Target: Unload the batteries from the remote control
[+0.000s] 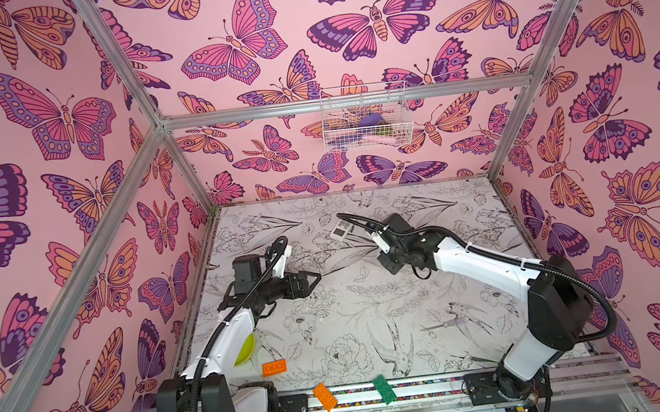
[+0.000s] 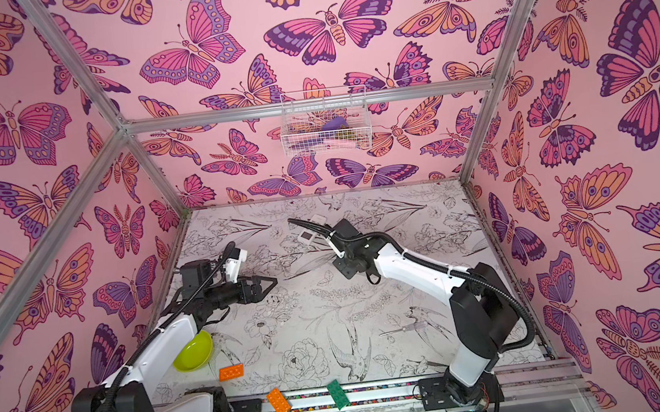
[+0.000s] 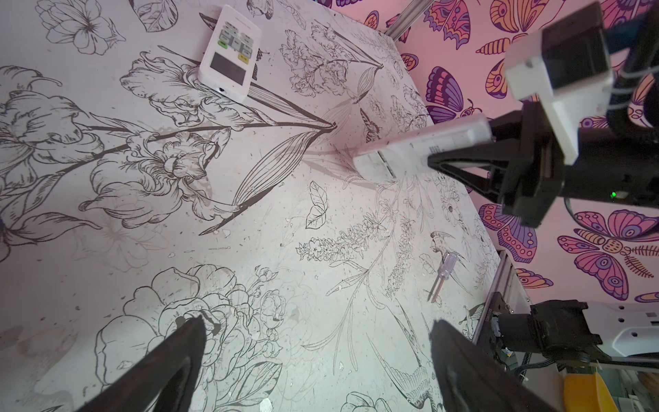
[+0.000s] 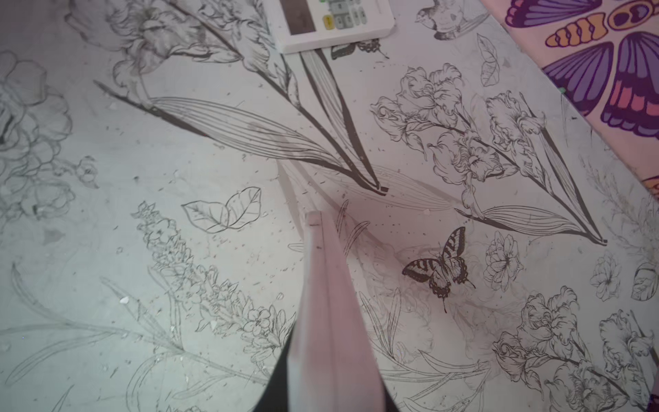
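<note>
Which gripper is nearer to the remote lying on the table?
Right. The right gripper, holding another remote, is right of the table remote; the left gripper is farther, to its front left.

The bench [image 1: 370, 290] wore a white sheet printed with black line-drawn flowers and birds, speckled with small flecks. A white remote [image 1: 340, 228] lay face up near its far edge. A clear-handled screwdriver [image 1: 445, 323] lay toward the right side. Near the front left sat a lime bowl [image 2: 193, 351], with an orange brick [image 1: 274, 367] just beside it.
</note>
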### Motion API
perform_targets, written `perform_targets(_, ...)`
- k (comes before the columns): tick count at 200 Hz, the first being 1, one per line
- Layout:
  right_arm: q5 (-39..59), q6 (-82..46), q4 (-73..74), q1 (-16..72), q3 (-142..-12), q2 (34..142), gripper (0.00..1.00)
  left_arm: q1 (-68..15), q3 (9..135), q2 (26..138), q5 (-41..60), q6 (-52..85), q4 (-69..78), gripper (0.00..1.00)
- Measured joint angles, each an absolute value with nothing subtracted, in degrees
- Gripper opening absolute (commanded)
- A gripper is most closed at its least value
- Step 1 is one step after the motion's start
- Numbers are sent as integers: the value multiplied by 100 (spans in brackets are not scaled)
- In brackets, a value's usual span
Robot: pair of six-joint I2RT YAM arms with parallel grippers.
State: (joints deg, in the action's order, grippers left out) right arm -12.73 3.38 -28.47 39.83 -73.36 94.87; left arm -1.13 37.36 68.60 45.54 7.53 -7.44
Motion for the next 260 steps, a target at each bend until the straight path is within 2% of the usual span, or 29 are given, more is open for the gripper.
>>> perform_targets(21,-985,117,-2311,3868,-6820,9070,0,-115,3736,6860,4510,753,-742,100)
perform_targets(54,-34,-436,-2316,3514,-6906,9148,0,-412,3981,7039,4259,917,-871,100)
perform_targets(111,1203,-1514,-1658,3518,-6510,8774,0,-1584,5325,8484,4042,1435,-1055,100)
perform_targets(136,1323,-1706,-1603,3662,-6510,8774,0,-1935,5725,9050,3765,1597,-1330,100)
perform_targets(166,1378,-1809,-1564,3854,-6510,8774,0,-2292,5822,9113,3463,1555,-1551,100)
perform_targets(260,1533,-1820,-1452,3905,-6558,8781,0,-2283,5927,9205,2864,1393,-1848,100)
